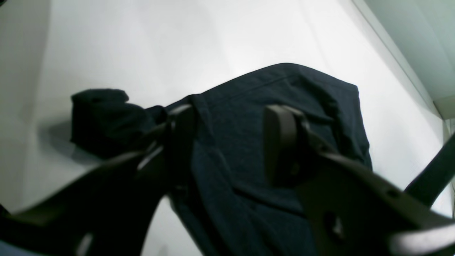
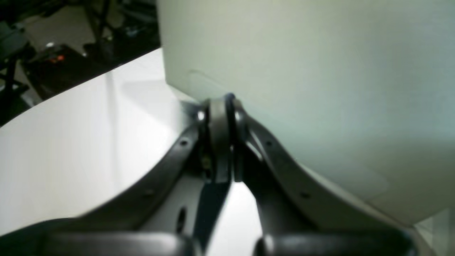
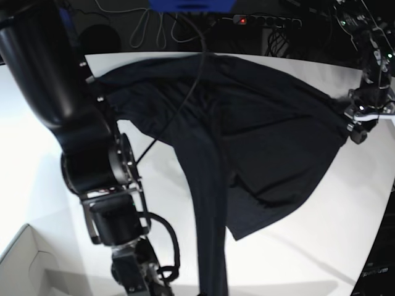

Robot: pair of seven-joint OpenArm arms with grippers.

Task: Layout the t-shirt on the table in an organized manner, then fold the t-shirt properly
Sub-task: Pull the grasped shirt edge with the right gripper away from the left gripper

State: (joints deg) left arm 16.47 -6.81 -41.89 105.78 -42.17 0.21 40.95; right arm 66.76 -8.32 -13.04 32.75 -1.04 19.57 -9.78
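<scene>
Right gripper (image 2: 220,117): nearest the right wrist lens; fingers pressed together, tips meeting on a thin dark strip that hangs down between the finger bases. Whether that strip is shirt fabric cannot be told from this view.
Right arm (image 3: 80,123): large black housing at the surface's left edge in the base view, its lower links running off the bottom of that view.
Cardboard box (image 2: 302,71): pale flat wall just behind the right fingertips; its corner also shows at the surface's near-left corner in the base view.
Left gripper (image 1: 227,142): fingers spread apart, hovering over dark cloth; nothing is seen between the pads. In the base view it sits at the surface's far-right edge, at the shirt's right extremity; whether it touches the cloth cannot be told.
T-shirt (image 3: 259,135): black, spread wrinkled across the far half of the table, from the far-left area to the far-right edge. One long narrow fold runs toward the near edge at centre. A bunched lump lies left of the left fingers in the left wrist view.
Table (image 3: 321,240): white, smooth, bare on the near-right side.
</scene>
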